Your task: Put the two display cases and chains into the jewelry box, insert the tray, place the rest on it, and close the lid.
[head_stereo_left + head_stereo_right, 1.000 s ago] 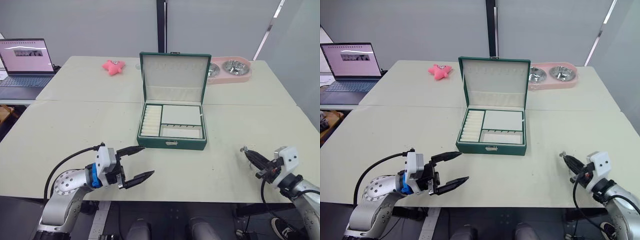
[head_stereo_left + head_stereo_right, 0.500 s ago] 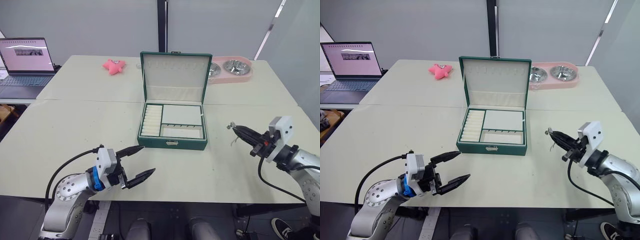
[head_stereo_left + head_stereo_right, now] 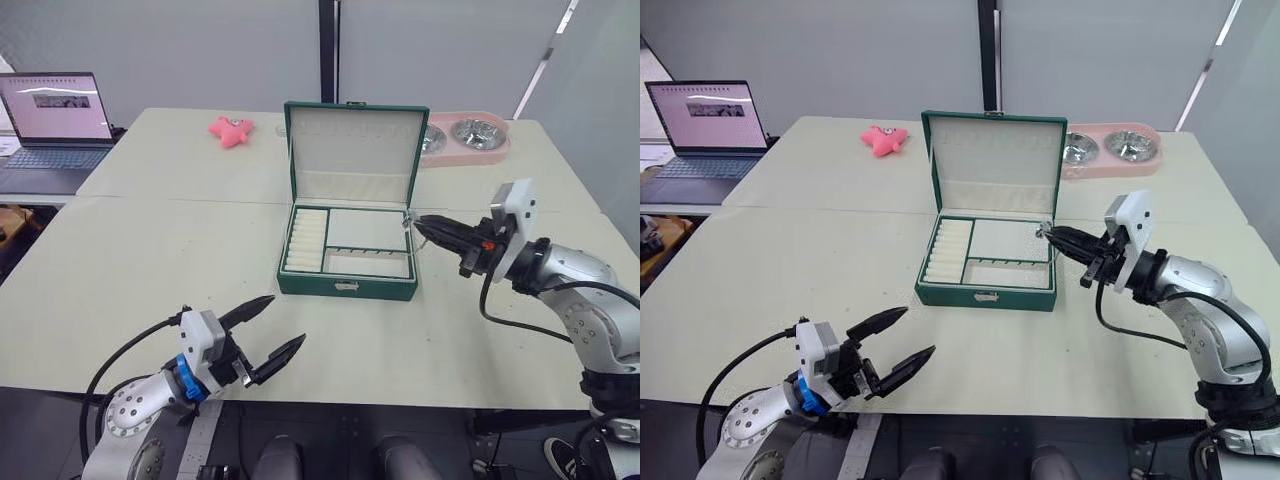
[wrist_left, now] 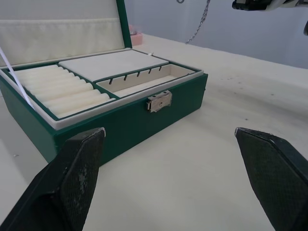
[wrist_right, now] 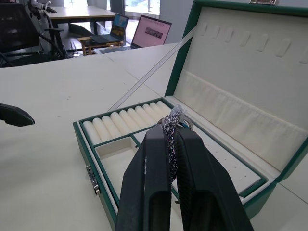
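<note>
The dark green jewelry box (image 3: 346,285) stands open mid-table, its lid (image 3: 352,150) upright. The cream tray (image 3: 365,230) sits inside it, with ring rolls on its left. My right gripper (image 3: 418,224) hovers at the box's right rim, shut on a silvery chain (image 5: 171,126) bunched at the fingertips. The chain (image 4: 198,26) dangles above the box's right side in the left wrist view. My left gripper (image 3: 286,319) is open and holds nothing, low by the table's front edge, left of the box. The display cases are hidden.
A laptop (image 3: 55,115) sits on the far left table. A pink star toy (image 3: 229,130) lies behind the box on the left. A pink double pet bowl (image 3: 465,137) stands behind on the right.
My right arm has lifted from the table's front right and swung left up to the box's right rim, carrying the chain. The left gripper stayed open and kept its height.
</note>
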